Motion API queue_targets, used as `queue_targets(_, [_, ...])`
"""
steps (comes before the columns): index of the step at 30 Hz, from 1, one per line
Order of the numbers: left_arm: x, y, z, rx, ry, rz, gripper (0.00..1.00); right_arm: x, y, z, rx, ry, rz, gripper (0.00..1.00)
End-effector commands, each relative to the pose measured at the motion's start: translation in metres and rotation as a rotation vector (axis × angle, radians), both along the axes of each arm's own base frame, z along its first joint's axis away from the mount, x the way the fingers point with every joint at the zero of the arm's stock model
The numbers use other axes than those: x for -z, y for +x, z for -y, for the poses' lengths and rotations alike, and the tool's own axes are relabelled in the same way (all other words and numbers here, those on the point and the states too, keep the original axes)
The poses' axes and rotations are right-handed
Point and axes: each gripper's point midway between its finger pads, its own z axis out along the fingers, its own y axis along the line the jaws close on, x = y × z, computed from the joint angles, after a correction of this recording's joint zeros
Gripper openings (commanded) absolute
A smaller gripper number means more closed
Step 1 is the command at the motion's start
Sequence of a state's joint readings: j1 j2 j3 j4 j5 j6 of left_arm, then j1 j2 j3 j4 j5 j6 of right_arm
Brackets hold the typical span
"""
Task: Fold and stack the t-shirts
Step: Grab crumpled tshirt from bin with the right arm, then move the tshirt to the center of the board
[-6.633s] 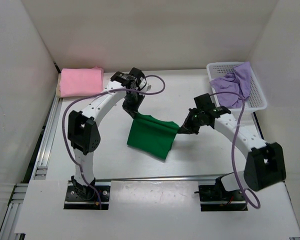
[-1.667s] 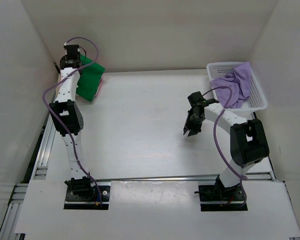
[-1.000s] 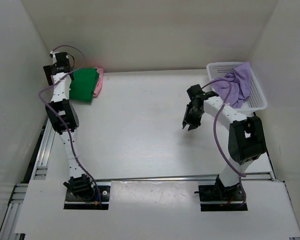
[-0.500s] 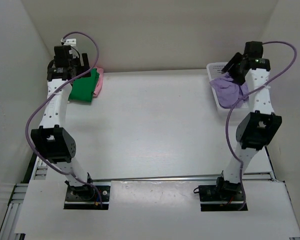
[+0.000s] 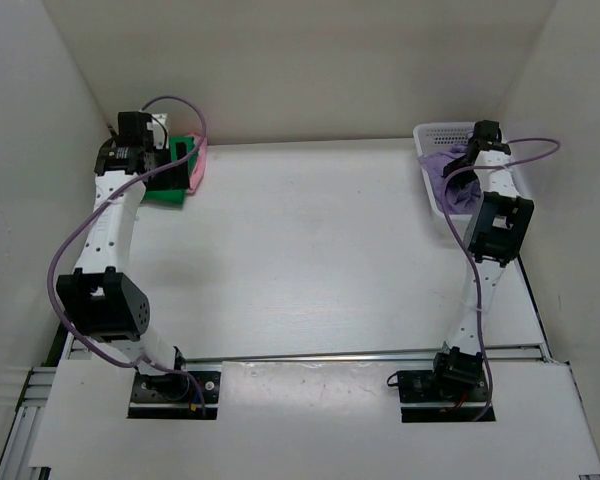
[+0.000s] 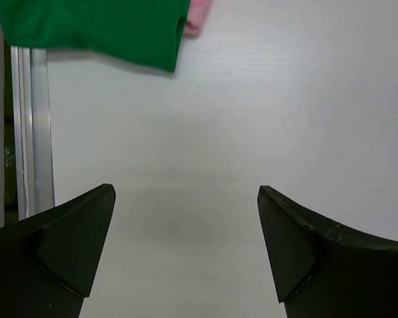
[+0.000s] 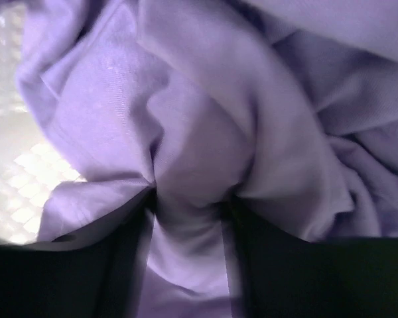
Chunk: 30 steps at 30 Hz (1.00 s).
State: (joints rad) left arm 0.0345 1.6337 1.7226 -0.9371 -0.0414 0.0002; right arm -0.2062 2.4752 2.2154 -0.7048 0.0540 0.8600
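A folded green t-shirt (image 5: 172, 175) (image 6: 99, 30) lies on the pink t-shirt (image 5: 199, 160) (image 6: 198, 16) at the table's far left corner. My left gripper (image 5: 148, 160) (image 6: 186, 195) hangs open just in front of that pile, with only bare table between its fingers. The crumpled light purple t-shirt (image 5: 448, 185) (image 7: 205, 126) lies in the white mesh basket (image 5: 432, 135) at the far right. My right gripper (image 5: 475, 148) (image 7: 189, 209) reaches down into the basket. Its two fingers are closing on a bunched fold of the purple cloth.
An aluminium rail (image 6: 32, 126) runs along the table's left edge beside the pile. White walls enclose the table on three sides. The basket's mesh floor (image 7: 16, 165) shows left of the purple cloth.
My right arm swung from the table's middle down into the basket and is closing on the purple shirt. My left gripper drew back a little from the green shirt and is now open.
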Motion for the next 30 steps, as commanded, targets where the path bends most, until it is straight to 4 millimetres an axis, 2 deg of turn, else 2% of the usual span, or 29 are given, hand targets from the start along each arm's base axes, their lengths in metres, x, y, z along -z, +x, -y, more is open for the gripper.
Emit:
queue_targets(1, [-0.015,-0.033,-0.010,-0.046,0.046,0.005,1.00,-0.018,0.024,0.005,0.062,-0.001,0.096,0.30])
queue_targets(2, [-0.017,-0.037,-0.010,-0.046,0.046,0.004,1.00,-0.025,0.024,0.005,0.047,-0.014,0.111,0.18])
queue_targets(3, [-0.017,-0.040,-0.010,-0.046,0.046,0.004,1.00,-0.032,0.024,0.006,0.035,-0.024,0.121,0.00])
queue_targets(4, [-0.017,-0.040,-0.010,-0.046,0.046,0.004,1.00,-0.038,0.022,0.006,0.024,-0.033,0.126,0.00])
queue_targets(5, [-0.017,-0.043,-0.014,-0.056,0.046,0.006,1.00,-0.066,0.022,0.006,-0.003,-0.062,0.174,0.00])
queue_targets(7, [-0.021,-0.045,-0.019,-0.069,0.047,0.016,1.00,-0.088,0.013,0.008,-0.026,-0.101,0.196,0.00])
queue_targets(8, [-0.021,-0.048,-0.022,-0.078,0.047,0.017,1.00,-0.131,0.009,0.005,-0.055,-0.151,0.269,0.00])
queue_targets(10, [-0.025,-0.053,-0.023,-0.085,0.054,0.029,1.00,-0.168,-0.003,0.004,-0.085,-0.193,0.324,0.00])
queue_targets(11, [-0.019,-0.055,-0.023,-0.085,0.053,0.013,1.00,-0.219,-0.013,-0.004,-0.125,-0.249,0.418,0.00])
queue_targets(13, [-0.023,-0.064,-0.020,-0.076,0.045,0.022,1.00,-0.277,-0.026,-0.016,-0.174,-0.314,0.531,0.00])
queue_targets(14, [-0.021,-0.067,-0.018,-0.067,0.035,0.020,1.00,-0.327,-0.048,-0.030,-0.224,-0.379,0.619,0.00])
queue_targets(15, [-0.025,-0.074,-0.013,-0.051,0.019,0.027,1.00,-0.355,-0.060,-0.036,-0.236,-0.418,0.673,0.00])
queue_targets(16, [-0.025,-0.078,-0.011,-0.044,0.012,0.032,1.00,-0.405,-0.088,-0.054,-0.254,-0.458,0.780,0.00])
queue_targets(18, [-0.020,-0.089,-0.008,-0.034,0.002,0.018,1.00,-0.433,-0.117,-0.073,-0.304,-0.498,0.847,0.00])
queue_targets(19, [-0.026,-0.096,-0.006,-0.028,-0.003,0.040,1.00,-0.467,-0.150,-0.096,-0.332,-0.494,0.942,0.00])
queue_targets(20, [-0.022,-0.101,-0.006,-0.028,-0.004,0.032,1.00,-0.474,-0.166,-0.107,-0.360,-0.498,0.967,0.00])
queue_targets(21, [-0.022,-0.105,-0.005,-0.028,-0.004,0.037,1.00,-0.471,-0.175,-0.123,-0.403,-0.476,0.991,0.00])
queue_targets(22, [-0.028,-0.110,-0.005,-0.028,-0.002,0.060,1.00,-0.489,-0.205,-0.148,-0.465,-0.445,1.074,0.00])
queue_targets(24, [-0.026,-0.118,-0.005,-0.028,-0.002,0.062,1.00,-0.489,-0.228,-0.181,-0.550,-0.332,1.133,0.00])
queue_targets(25, [-0.029,-0.120,-0.004,-0.028,-0.002,0.074,1.00,-0.494,-0.248,-0.205,-0.617,-0.260,1.175,0.00])
queue_targets(26, [-0.029,-0.124,-0.004,-0.028,-0.001,0.080,1.00,-0.476,-0.252,-0.227,-0.698,-0.181,1.155,0.00])
queue_targets(27, [-0.025,-0.125,-0.004,-0.028,-0.002,0.069,1.00,-0.467,-0.255,-0.243,-0.739,-0.123,1.145,0.00])
queue_targets(28, [-0.029,-0.127,-0.004,-0.028,-0.001,0.083,1.00,-0.468,-0.270,-0.268,-0.791,-0.026,1.161,0.00])
queue_targets(29, [-0.029,-0.127,-0.004,-0.028,-0.001,0.083,1.00,-0.451,-0.270,-0.286,-0.842,0.025,1.132,0.00])
queue_targets(30, [-0.031,-0.129,-0.005,-0.034,0.006,0.092,1.00,-0.440,-0.278,-0.317,-0.932,0.094,1.109,0.00])
